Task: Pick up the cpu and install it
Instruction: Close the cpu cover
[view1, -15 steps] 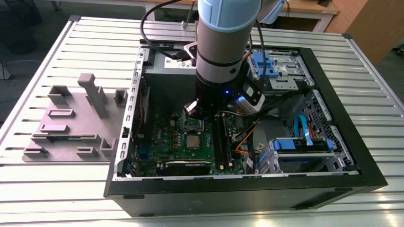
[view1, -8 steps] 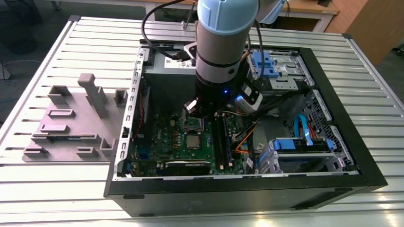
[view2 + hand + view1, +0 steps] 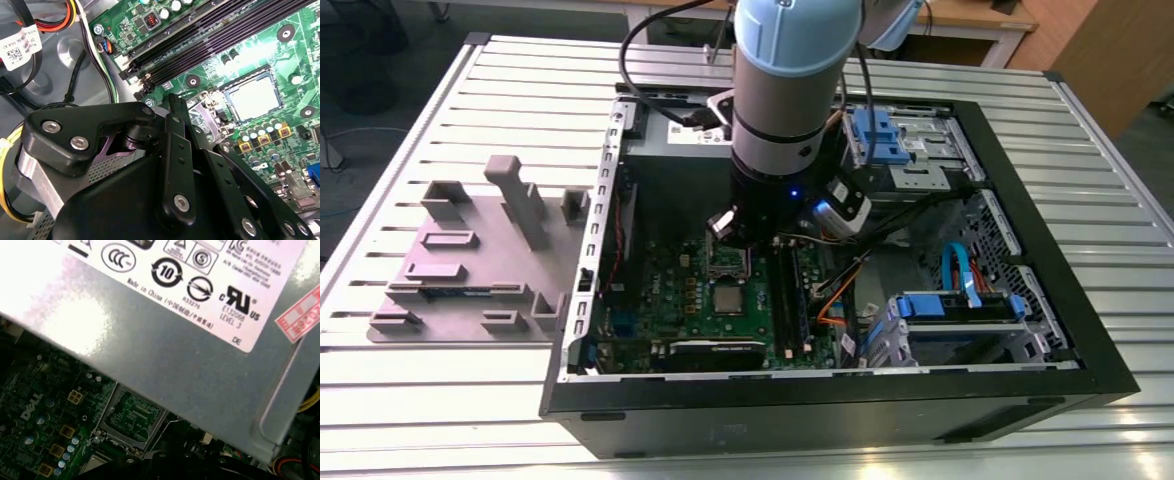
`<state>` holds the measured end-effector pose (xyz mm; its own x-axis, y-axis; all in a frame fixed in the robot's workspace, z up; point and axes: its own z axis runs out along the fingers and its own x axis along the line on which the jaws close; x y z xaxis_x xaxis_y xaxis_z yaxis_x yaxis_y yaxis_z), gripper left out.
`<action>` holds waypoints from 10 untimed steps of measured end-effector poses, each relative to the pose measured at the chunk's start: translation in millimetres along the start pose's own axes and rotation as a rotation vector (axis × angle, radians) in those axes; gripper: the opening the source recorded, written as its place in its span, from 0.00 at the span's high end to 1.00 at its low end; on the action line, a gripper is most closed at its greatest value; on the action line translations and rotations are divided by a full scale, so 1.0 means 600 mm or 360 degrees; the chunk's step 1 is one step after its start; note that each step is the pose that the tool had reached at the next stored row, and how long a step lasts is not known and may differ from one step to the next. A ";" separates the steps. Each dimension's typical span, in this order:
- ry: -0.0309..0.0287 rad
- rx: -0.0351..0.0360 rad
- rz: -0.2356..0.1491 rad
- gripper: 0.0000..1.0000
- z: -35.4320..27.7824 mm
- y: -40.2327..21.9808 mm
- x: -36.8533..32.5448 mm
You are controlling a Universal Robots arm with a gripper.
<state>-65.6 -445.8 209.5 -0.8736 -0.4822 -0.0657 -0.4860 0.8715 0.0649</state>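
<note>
a: what's the layout, biggest thing first?
b: a slatted metal table [image 3: 454,420] carries an open computer case [image 3: 854,400], and the arm [image 3: 787,90] reaches straight down into it. in the first wrist view the grey power supply [image 3: 175,365] with its white label looms close over the green motherboard [image 3: 670,300].
a: and the smaller parts?
b: long dark memory slots [image 3: 210,45] run along the board. the metal-framed cpu socket [image 3: 727,262] sits about mid-board. the cpu [image 3: 726,299] lies flat in it, with the frame swung open beside it.
a: where's the gripper?
b: the gripper [image 3: 736,235] hangs low by the socket's far side, apart from the chip. in the second wrist view the cpu [image 3: 255,97] shows bare, silver top up, nothing touching it. the gripper is shut and holds nothing, and the cpu is plainly not in it.
a: so which step?
b: i'd judge it's after the placing: the chip isn't lifted and the socket looks filled.
a: and the next move?
b: to my eye it calls for leaving the chip in its socket and moving the gripper away.
</note>
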 end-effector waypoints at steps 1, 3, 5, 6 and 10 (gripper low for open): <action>-0.00006 -0.0001 0.0000 0.89 0.001 0.000 0.000; -0.00009 -0.0001 0.0000 0.89 0.003 0.001 0.000; -0.00012 -0.0002 0.0000 0.89 0.006 0.001 0.000; -0.00011 -0.0002 0.0000 0.89 0.006 0.001 0.000; -0.00013 -0.0002 0.0000 0.89 0.007 0.001 0.000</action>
<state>-65.7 -444.7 205.3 -0.8735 -0.4822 -0.0665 -0.4860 0.8714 0.0664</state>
